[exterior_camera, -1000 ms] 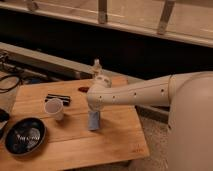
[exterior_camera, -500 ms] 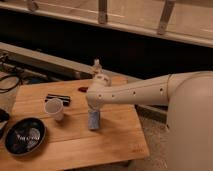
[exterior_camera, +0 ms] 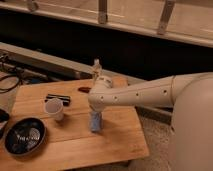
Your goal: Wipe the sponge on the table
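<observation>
**Near edge.** The table (exterior_camera: 120,142) runs across the lower part of the camera view. Its near right portion shows bare wood. At the near left stands a bowl (exterior_camera: 24,136), well apart from the work point.

**Work point.** The sponge (exterior_camera: 95,122) is at mid-table, somewhat right of centre. It stands on end with its long axis upright, and its lower end appears to rest on the wood. The end effector (exterior_camera: 95,113) is directly above it, at the sponge's top. The arm (exterior_camera: 142,92) reaches in from the right and turns down at the wrist. You should note that the gripper is shut, but whether it holds the sponge cannot be told, because the wrist covers the place where it meets the sponge. I therefore record no finding on whether it is clamped on the sponge.

**Governing relation.** The sponge lies straight below the end effector, not off to any side. In my judgement, only the small end face bears on the table in this attitude, so any stroke covers a narrow band. Whether a stroke is under way or just ended cannot be settled from this view.

**Hazard, left.** A cup (exterior_camera: 54,108) stands near the sponge on its left, slightly farther back. A leftward sweep would risk tipping it.

**Farther back.** A flat black item (exterior_camera: 57,98) lies beyond the cup and is apart from the sponge.
</observation>
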Controlling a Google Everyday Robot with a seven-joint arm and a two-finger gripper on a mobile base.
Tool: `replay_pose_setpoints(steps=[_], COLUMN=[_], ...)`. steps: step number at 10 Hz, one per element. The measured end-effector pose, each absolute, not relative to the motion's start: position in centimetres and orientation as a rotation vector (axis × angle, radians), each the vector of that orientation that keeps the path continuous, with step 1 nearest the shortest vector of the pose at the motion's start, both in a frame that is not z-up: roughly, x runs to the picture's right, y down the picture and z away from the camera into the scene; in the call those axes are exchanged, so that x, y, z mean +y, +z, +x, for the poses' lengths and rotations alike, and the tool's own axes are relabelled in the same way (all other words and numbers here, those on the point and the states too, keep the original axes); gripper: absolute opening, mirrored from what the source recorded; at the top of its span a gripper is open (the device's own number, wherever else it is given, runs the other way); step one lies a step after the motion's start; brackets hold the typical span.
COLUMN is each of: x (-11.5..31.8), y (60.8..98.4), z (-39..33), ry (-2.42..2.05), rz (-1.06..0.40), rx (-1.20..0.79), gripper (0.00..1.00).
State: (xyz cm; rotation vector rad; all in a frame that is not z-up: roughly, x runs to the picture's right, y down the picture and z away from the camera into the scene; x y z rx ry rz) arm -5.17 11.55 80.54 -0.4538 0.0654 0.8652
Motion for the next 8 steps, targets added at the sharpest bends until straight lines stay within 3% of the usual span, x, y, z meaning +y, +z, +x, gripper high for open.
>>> replay_pose_setpoints(steps=[8], x=[11.4], y=[80.8], z=[-6.0], ry=[0.861], rz=[-0.457], rx=[0.069], gripper=[0.0])
